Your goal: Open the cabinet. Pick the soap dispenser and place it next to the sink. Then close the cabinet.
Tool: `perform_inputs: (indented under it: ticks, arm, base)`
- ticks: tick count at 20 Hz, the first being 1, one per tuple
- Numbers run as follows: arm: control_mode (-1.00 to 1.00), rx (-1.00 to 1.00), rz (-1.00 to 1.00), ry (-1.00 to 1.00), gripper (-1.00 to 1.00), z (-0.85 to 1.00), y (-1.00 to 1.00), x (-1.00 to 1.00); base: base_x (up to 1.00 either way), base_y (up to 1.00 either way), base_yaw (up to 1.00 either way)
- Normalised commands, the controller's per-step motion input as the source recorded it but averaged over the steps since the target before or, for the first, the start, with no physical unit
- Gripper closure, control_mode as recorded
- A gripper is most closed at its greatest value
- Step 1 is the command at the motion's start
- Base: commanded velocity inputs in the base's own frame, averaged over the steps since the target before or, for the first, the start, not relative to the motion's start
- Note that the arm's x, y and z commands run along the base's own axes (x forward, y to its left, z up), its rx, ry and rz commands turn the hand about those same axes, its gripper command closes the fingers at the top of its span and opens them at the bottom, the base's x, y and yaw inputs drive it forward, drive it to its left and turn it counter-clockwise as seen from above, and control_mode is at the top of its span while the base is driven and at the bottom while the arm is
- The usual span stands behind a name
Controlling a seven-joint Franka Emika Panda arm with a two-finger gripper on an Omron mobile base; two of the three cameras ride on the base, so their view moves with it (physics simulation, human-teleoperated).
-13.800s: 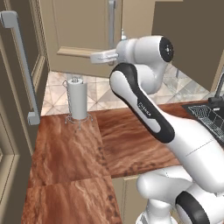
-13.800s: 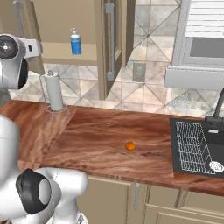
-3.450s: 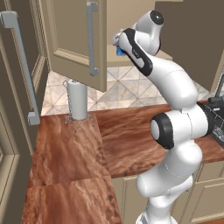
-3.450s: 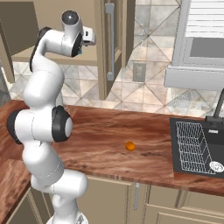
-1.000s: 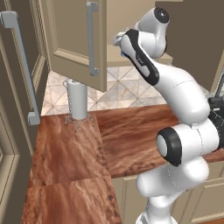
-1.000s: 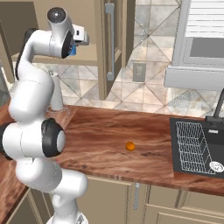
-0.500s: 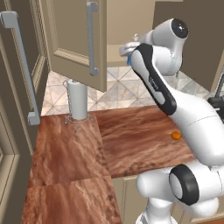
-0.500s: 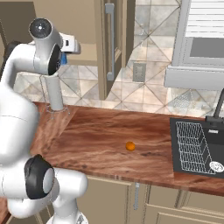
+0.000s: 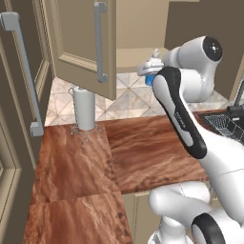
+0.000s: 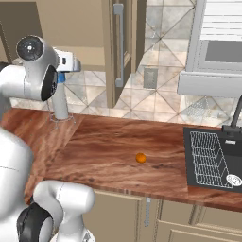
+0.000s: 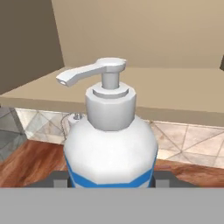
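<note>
The soap dispenser (image 11: 109, 144), a blue bottle with a white pump top, fills the hand view between my dark fingertips (image 11: 61, 177). My gripper (image 11: 109, 180) is shut on its body. In the left base view the gripper (image 9: 150, 76) holds the soap dispenser (image 9: 153, 61) in the air just in front of the cabinet's open shelf. The cabinet (image 9: 81, 43) stands open, its doors swung out with grey bar handles. In the right base view the soap dispenser (image 10: 61, 78) shows as a blue patch under my wrist. The sink (image 10: 210, 158) lies far right, with a wire rack inside.
A white paper towel roll (image 9: 86, 108) on a wire stand sits at the back of the wooden counter, below the open left door. A small orange ball (image 10: 140, 158) lies mid-counter. The open right door (image 10: 120, 47) hangs beside my arm. A dark faucet (image 10: 235, 124) rises behind the sink.
My arm has drawn back out of the cabinet and dropped lower, carrying the soap dispenser with it. The grip has not changed.
</note>
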Motion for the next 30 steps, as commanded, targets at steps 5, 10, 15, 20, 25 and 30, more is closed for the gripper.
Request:
perform_inputs:
  ticks: [5,10,15,20,25,30]
  arm:
    - [-1.00,0.00,0.00,0.03,1.00,-0.41,-0.29,-0.32]
    - [-1.00,-0.02,0.00,0.04,1.00,-0.37,-0.32,-0.25]
    - [-1.00,0.00,0.00,0.01,1.00,-0.13,-0.04,-0.59]
    - [-1.00,0.00,0.00,0.00,1.00,0.00,0.00,-1.00]
    - [-1.00,0.00,0.00,0.00,1.00,0.00,-0.02,-0.91]
    - [-1.00,0.00,0.00,0.00,1.00,-0.18,-0.25,-0.85]
  base:
    - [0.00,0.00,0.00]
    - [0.00,0.00,0.00]
    - [0.00,0.00,0.00]
    - [0.00,0.00,0.00]
    - [0.00,0.00,0.00]
    - [0.00,0.00,0.00]
